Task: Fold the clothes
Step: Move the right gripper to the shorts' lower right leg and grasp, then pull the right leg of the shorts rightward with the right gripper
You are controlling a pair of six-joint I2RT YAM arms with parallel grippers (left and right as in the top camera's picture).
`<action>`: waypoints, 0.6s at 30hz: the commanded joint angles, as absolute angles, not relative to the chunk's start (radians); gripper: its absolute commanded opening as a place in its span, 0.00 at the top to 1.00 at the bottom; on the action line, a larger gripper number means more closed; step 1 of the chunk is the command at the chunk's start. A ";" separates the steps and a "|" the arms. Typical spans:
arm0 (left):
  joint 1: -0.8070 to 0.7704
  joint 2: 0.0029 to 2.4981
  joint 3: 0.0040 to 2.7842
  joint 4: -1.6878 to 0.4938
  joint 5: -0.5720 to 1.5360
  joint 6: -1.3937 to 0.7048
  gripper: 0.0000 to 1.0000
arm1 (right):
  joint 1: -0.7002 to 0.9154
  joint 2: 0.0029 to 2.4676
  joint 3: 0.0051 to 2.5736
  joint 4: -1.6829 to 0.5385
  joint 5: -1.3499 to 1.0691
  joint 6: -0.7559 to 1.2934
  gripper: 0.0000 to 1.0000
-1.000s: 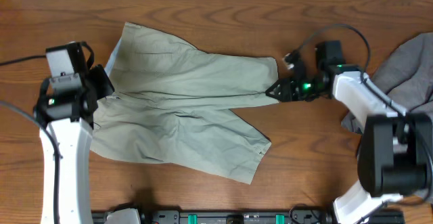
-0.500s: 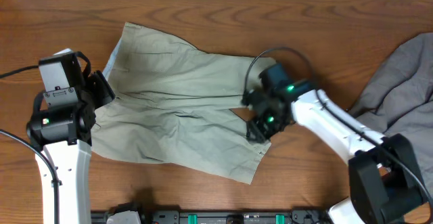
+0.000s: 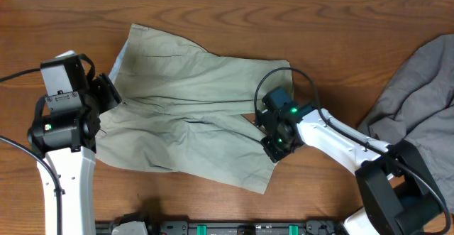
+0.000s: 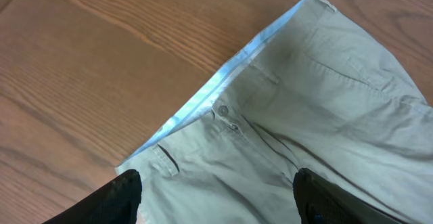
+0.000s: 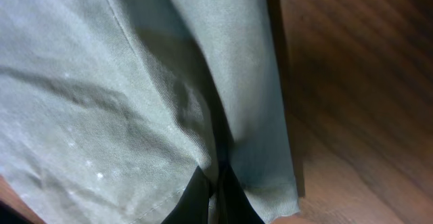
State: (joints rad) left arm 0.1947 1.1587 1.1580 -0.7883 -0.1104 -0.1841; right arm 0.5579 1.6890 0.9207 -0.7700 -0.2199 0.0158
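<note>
From above, the shorts (image 3: 191, 114) lie flat a little left of the middle of the surface (image 3: 340, 36), waist toward the left edge and both legs pointing right. The grey garment (image 3: 418, 93) is bunched against the right edge, well apart from them. The left tool (image 3: 110, 93) hangs at the waist end. The right tool (image 3: 272, 148) is down on the near leg, close to its hem (image 3: 275, 157).

The left wrist view shows two dark fingers (image 4: 125, 197) spread wide. The waistband (image 4: 203, 105) and its button (image 4: 222, 109) lie between and beyond them, and nothing is gripped. I can't tell whether the tips touch the cloth.

In the right wrist view the fingers (image 5: 203, 197) are pressed together, pinching a thin ridge of the shorts' cloth just in from the leg's edge, with bare wood beside it.

The worry is that pinch. It looks shallow and may hold only the top layer, so a lift could slip free or peel one layer off the other and leave a wrinkled fold. With the waist end unheld, any sideways pull would likely drag the whole shorts across the surface instead of folding them. The right arm's elbow also sits near the grey garment and might snag it on a wide swing.
</note>
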 commanded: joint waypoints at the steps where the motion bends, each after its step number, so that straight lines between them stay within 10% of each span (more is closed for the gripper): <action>1: 0.198 1.164 1.164 -0.776 -0.104 -0.189 0.26 | 0.514 1.612 0.978 -0.771 -0.217 0.068 0.99; 18: 0.198 1.259 1.163 -0.823 -0.005 -0.189 0.26 | 0.080 1.636 1.034 -0.418 -0.184 0.226 0.99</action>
State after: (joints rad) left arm 0.1947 1.2335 1.1580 -0.8097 -0.0757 -0.1841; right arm 0.0986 1.5822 1.0328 -0.4534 -0.1509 0.1959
